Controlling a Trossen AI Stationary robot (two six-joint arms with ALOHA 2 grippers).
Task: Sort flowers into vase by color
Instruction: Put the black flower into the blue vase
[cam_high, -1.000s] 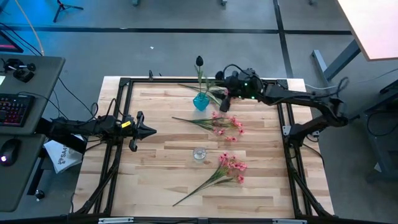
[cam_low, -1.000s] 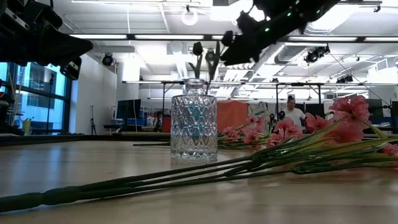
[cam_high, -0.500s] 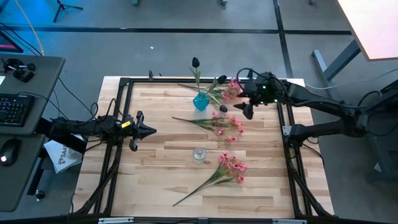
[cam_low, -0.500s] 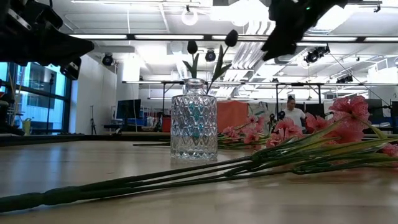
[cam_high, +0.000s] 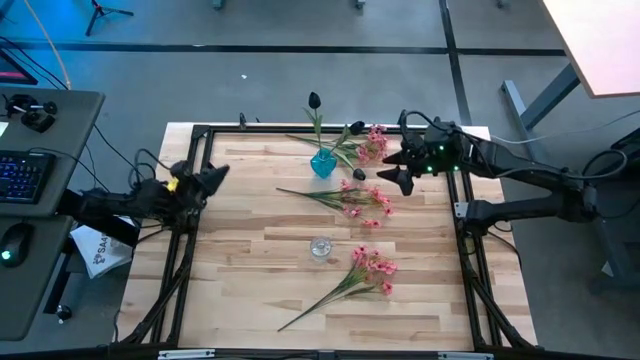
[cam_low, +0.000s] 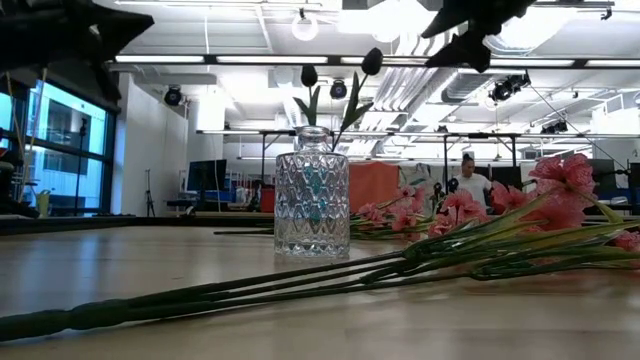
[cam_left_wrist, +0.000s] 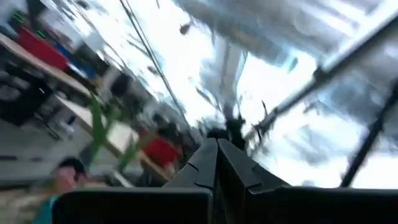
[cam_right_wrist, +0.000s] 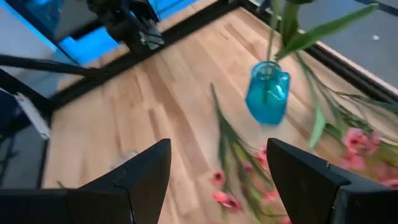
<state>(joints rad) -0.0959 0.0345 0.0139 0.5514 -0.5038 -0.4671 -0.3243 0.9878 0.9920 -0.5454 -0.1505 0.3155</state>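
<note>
Fingers of the right gripper (cam_high: 392, 178) stand apart and empty, now drawn back right of the blue vase (cam_high: 322, 162) it reached over a second ago. Two black buds (cam_high: 314, 100) stand in that vase, but a third still lies on the table. The left gripper (cam_high: 213, 175), fingers pressed together, has lifted at the left edge. Three pink sprays (cam_high: 372, 270) lie on the table (cam_high: 250, 290); the clear vase (cam_high: 320, 247) is empty.

Right gripper (cam_right_wrist: 217, 177) fingers spread; blue vase (cam_right_wrist: 267, 93) upper right holding green stems; pink sprays (cam_right_wrist: 249, 186) below.
</note>
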